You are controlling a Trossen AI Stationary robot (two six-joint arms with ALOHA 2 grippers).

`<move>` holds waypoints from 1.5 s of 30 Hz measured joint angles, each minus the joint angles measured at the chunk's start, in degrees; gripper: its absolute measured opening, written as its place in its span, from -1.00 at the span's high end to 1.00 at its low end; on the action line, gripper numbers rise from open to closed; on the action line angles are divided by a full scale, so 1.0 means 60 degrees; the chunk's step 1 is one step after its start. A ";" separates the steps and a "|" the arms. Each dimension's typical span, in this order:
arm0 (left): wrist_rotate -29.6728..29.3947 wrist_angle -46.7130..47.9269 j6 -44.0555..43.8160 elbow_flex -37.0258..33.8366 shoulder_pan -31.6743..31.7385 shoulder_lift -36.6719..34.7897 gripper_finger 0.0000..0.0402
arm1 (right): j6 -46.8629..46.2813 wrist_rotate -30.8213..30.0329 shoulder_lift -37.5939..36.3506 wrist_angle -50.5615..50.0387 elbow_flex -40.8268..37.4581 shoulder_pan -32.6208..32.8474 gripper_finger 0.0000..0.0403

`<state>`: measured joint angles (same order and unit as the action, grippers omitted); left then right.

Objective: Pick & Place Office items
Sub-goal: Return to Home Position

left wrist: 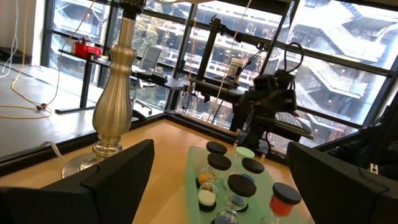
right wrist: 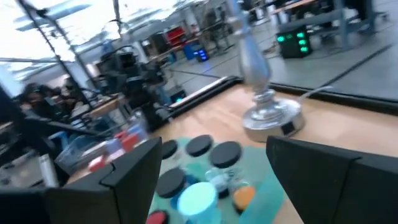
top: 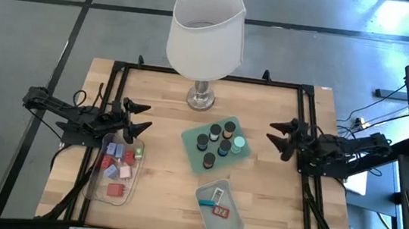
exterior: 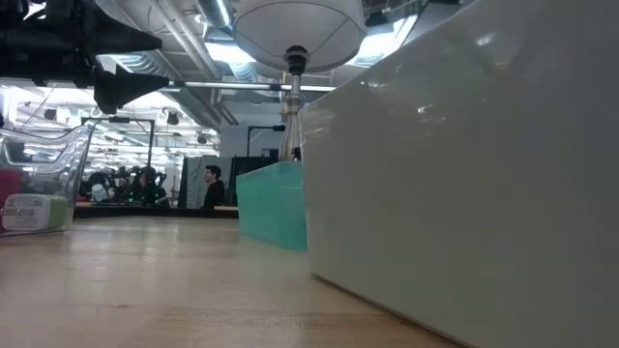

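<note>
Cylinders (top: 209, 159): we count six, upright in the mint tray (top: 189, 137) at bench (top: 157, 201) centre, near the lamp (top: 206, 27).
Blocks (top: 115, 190): roughly seven in the clear bin (top: 95, 179); overlaps prevent an exact count.
Flat rectangles (top: 221, 210): three, in the near tray (top: 231, 225).
Loose items: we see none on the bare bench.
Left gripper (top: 143, 118): fingers spread, empty, above the clear bin's far end.
Right gripper (top: 271, 131): fingers spread, empty, apart from both trays.
Key relation: the mint tray lies between the grippers, about equally near each; both point inward at it.
Judgement: withdrawing outward takes each arm away from every container.
</note>
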<state>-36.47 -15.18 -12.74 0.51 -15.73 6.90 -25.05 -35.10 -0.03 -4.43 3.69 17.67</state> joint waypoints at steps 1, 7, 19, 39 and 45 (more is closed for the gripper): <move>0.0000 -0.0003 -0.0002 0.0000 0.0000 0.0000 -0.81 | 0.0002 0.0001 0.0000 -0.0007 -0.0012 -0.0157 -0.44; 0.0004 0.0000 -0.0003 0.0000 -0.0003 0.0000 -0.81 | 0.0001 0.0001 0.0000 0.0022 -0.0015 -0.1261 -0.44; 0.0006 0.0001 -0.0003 0.0000 -0.0001 0.0000 -0.81 | 0.0004 0.0001 0.0000 0.0022 -0.0015 -0.3765 -0.44; 0.0004 0.0001 0.0000 0.0000 0.0000 0.0000 -0.81 | 0.0010 0.0005 0.0000 0.0022 -0.0015 -0.7323 -0.44; 0.0006 0.0000 -0.0002 0.0000 -0.0002 0.0000 -0.81 | 0.0013 0.0005 0.0000 0.0022 -0.0015 -0.8113 -0.44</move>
<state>-36.43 -15.18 -12.75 0.51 -15.74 6.90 -24.97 -35.07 -0.03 -4.29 3.60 -31.01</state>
